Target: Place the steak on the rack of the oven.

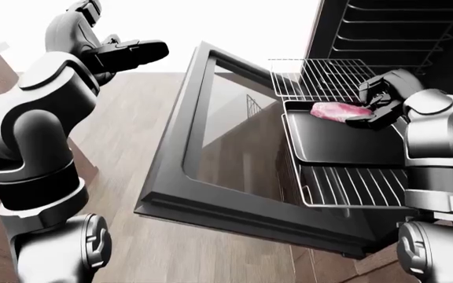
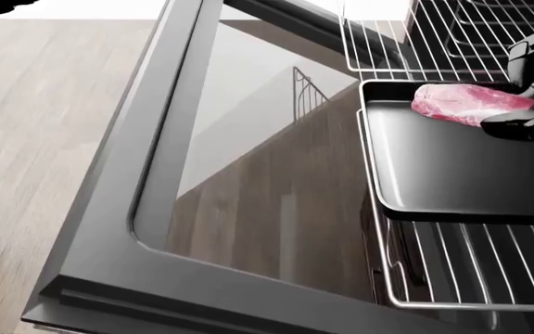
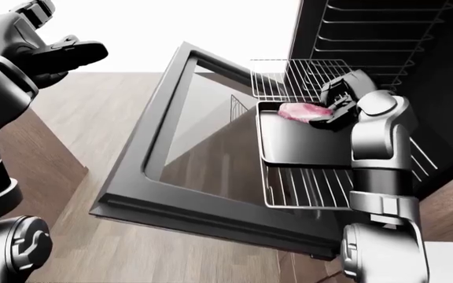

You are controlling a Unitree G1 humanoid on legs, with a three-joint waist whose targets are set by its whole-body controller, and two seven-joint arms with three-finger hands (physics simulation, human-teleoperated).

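While the open door (image 2: pixel 146 209) fills the lower left of the head view, the lower rack (image 2: pixel 471 268) juts out at lower right with the dark tray (image 2: pixel 452 174) above it. Higher, at upper right, the steak (image 2: pixel 469 104) lies over the tray's top edge, long axis left to right, clamped in the right robot hand (image 2: pixel 527 104) at its right end. Farther up is the upper rack (image 2: pixel 415 42); the tray is likely the target. The left robot hand (image 1: pixel 128 53), fingers apart, hangs well away at upper left.
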